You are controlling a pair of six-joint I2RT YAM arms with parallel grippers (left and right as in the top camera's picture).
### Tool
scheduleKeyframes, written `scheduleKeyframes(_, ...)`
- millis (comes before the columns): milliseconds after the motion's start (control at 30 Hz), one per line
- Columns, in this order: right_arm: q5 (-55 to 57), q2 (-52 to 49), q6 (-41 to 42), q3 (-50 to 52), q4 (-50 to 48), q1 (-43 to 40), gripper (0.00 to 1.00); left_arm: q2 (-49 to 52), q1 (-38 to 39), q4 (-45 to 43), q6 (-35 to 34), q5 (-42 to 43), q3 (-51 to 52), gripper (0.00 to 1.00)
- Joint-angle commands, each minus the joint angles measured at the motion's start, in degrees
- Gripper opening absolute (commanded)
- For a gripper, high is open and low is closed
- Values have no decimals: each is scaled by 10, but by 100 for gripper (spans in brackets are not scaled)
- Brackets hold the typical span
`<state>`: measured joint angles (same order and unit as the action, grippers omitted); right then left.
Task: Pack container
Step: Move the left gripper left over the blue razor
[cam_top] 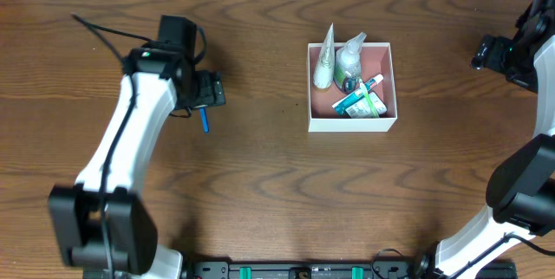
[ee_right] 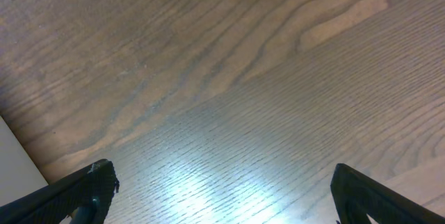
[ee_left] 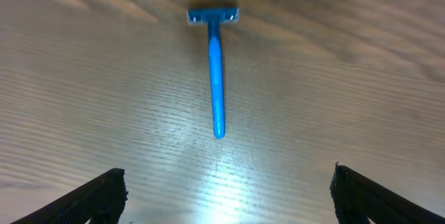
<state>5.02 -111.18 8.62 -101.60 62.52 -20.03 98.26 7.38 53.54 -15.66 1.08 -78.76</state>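
Observation:
The container (cam_top: 351,124), a square white box with a pink inside, sits right of the table's middle. In it lie two pale tubes (cam_top: 326,58) and a green and white toothpaste tube (cam_top: 360,101). A blue razor (cam_top: 205,121) lies flat on the wood at the left; in the left wrist view the razor (ee_left: 216,71) has its head pointing away from me. My left gripper (cam_top: 206,104) (ee_left: 228,175) hovers just short of the handle end, open and holding nothing. My right gripper (cam_top: 479,55) (ee_right: 222,170) stands open over bare wood at the far right.
The dark wooden table (cam_top: 260,192) runs across the whole view. A pale strip (ee_right: 14,161) shows at the lower left of the right wrist view. Both white arms rise from bases at the front edge.

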Motion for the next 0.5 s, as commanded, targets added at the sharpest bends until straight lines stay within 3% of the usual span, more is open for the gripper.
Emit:
scheduleKeyframes(0, 8, -5, 8, 2, 0, -3, 100, 38, -1, -3, -50, -2, -1, 94)
scheduleKeyframes(467, 8, -5, 8, 2, 0, -3, 99, 157, -20, -63, -74, 0, -1, 94)
